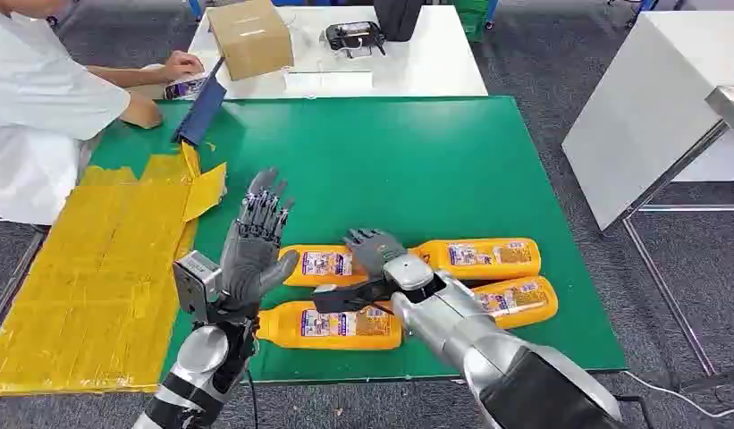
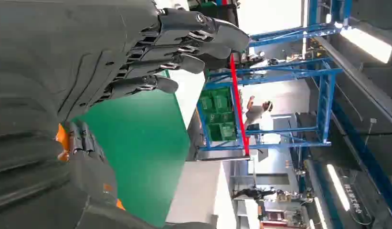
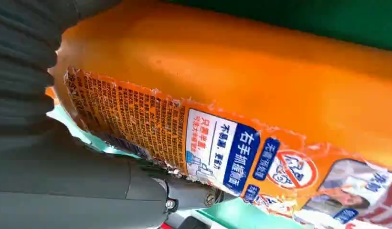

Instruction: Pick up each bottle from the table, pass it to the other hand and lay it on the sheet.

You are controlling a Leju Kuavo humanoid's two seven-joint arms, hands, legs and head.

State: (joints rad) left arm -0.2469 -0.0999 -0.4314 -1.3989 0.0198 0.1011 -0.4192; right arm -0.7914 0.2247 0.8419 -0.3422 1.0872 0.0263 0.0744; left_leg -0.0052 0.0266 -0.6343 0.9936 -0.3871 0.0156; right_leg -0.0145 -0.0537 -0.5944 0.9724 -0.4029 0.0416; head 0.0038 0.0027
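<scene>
- Four orange bottles lie flat on my green table (image 1: pixel 417 152), long axes running left-right.
- Front bottle (image 1: pixel 332 324) has its cap toward my left hand (image 1: pixel 256 246), which hovers empty, fingers spread.
- My right hand (image 1: pixel 378 253) rests on the far-left bottle (image 1: pixel 316 264); can't tell if it's gripping.
- Yellow sheet (image 1: pixel 86 286) sits left.

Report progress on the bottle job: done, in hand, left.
Done: nothing; the yellow sheet holds no bottle. In hand: the right hand reaches down onto the upper-left orange bottle, though a grip is unclear; the left hand waits raised, fingers spread. Left: all four bottles, including the near, far-right and lower-right ones.
</scene>
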